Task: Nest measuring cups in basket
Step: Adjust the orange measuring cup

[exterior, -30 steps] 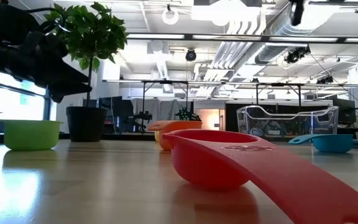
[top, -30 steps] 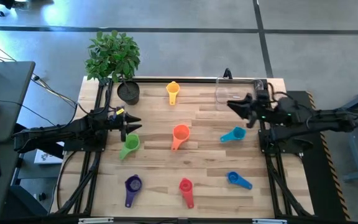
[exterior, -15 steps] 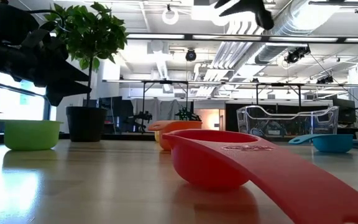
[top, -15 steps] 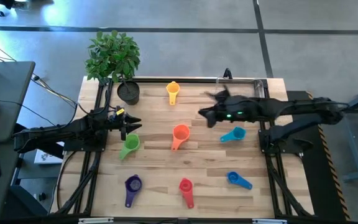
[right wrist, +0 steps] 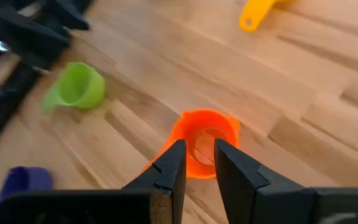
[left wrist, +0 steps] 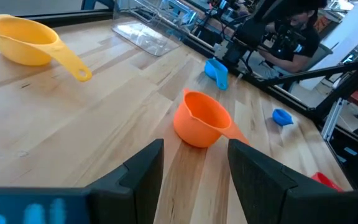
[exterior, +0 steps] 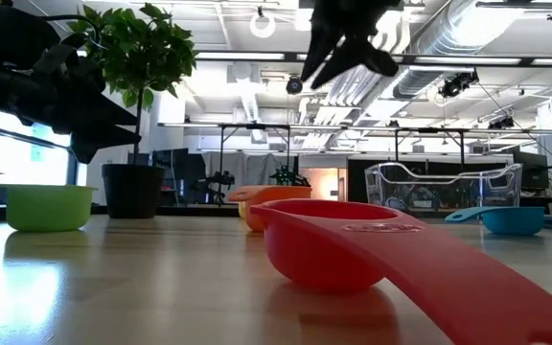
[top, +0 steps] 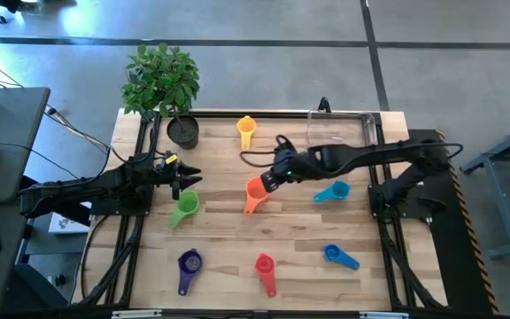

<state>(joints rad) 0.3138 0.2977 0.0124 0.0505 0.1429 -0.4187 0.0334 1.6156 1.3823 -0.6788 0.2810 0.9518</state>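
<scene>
The right gripper (top: 270, 182) has swung from the basket (top: 336, 131) to mid-frame above the orange cup (top: 257, 190), fingers slightly parted, empty: pickup looks imminent. Left gripper (top: 187, 180) waits, open.

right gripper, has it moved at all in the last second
Yes. In the high view the right gripper has swung away from the basket toward the table's middle and now hangs above the orange cup, fingers open.

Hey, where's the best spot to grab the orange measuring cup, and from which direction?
Probably the bowl rim. The orange measuring cup sits upright, mouth open, its flat handle lying low toward the table's front edge. The right hand hangs above it, fingers open, so a straight descent with one finger inside the wall looks simplest.
</scene>
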